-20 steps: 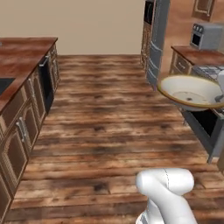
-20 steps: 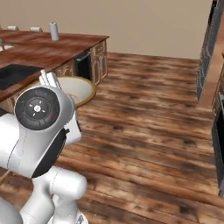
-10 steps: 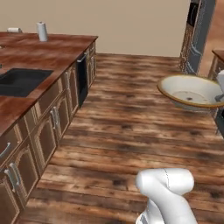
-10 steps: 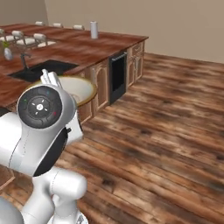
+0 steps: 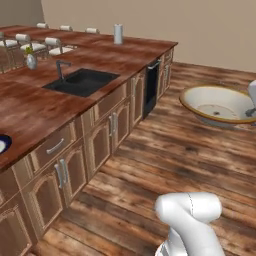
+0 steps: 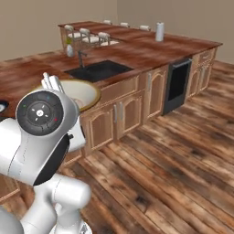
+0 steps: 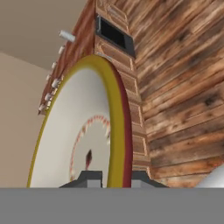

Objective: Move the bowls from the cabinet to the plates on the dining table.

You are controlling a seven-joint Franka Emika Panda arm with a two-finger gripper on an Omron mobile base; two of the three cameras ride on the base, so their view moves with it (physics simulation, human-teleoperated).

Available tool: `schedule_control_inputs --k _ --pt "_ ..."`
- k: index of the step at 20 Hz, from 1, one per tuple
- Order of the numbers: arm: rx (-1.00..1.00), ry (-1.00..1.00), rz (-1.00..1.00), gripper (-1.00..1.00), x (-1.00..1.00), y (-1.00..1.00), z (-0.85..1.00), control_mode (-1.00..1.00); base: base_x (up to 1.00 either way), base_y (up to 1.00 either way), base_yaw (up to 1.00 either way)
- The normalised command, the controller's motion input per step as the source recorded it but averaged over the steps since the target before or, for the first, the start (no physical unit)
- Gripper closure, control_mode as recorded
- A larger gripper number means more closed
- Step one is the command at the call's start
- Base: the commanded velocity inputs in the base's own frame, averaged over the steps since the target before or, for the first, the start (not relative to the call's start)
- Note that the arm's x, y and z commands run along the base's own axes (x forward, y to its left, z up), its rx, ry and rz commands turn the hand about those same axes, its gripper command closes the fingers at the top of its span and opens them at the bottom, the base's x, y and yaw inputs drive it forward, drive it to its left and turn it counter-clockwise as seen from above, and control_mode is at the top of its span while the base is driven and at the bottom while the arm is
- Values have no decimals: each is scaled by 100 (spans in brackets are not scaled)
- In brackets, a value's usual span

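Above the plank floor (image 5: 165, 150), right of the long wooden bench (image 5: 30, 107), the cream bowl (image 5: 218, 105) with the golden-brown rim hangs in the air. The tool (image 7: 112, 178) is closed on its rim, one fingertip (image 7: 89, 178) inside and one outside. A dark sink (image 5: 82, 81) is sunk in the benchtop, with a faucet (image 5: 60, 68) just behind it and a white cylinder (image 5: 118, 34) at the far end.

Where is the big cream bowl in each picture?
Left base view: the bowl hangs at the right edge, over the wood floor.
Right base view: it peeks out at the left, behind the arm's round joint.
Hand view: its rim runs up the middle, between the fingertips.
Shared landmark: the black sink shows in both base views.
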Motion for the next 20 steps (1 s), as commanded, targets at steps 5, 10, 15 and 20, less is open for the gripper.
schedule_control_inputs --k 5,10,15,20 --pt "0 0 0 100 0 0 0 100 0 0 49" --pt "0 0 0 100 0 0 0 100 3 0 49" --pt "0 0 0 100 0 0 0 100 10 11 42" --pt "0 0 0 100 0 0 0 100 25 34 34"
